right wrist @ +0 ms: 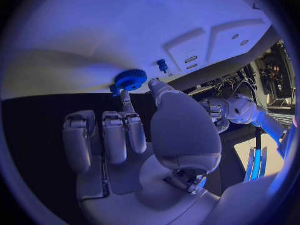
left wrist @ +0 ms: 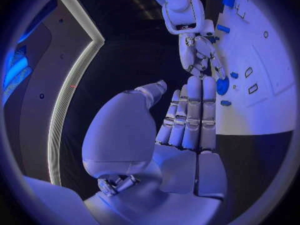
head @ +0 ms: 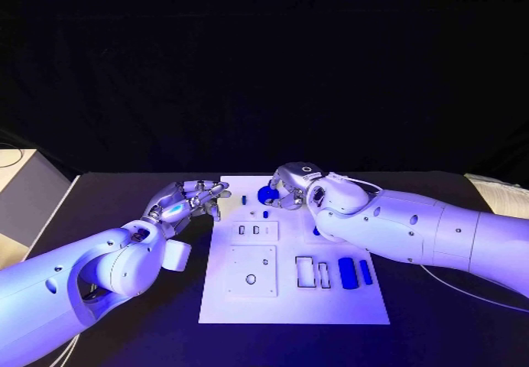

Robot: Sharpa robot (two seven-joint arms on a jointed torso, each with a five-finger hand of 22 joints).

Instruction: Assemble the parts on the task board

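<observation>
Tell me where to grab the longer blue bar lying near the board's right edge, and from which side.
Judging from the head view, pinch the longer blue bar across its two long sides at mid-length, coming straight down from above. It lies flat on the task board, so its ends and underside offer little. A smaller blue bar lies close alongside, leaving little finger room there. The right hand seems better placed.

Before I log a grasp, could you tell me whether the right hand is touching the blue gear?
Touching. In the right wrist view a finger of the right hand reaches up to the blue gear and meets its edge, with no gap visible.
</observation>
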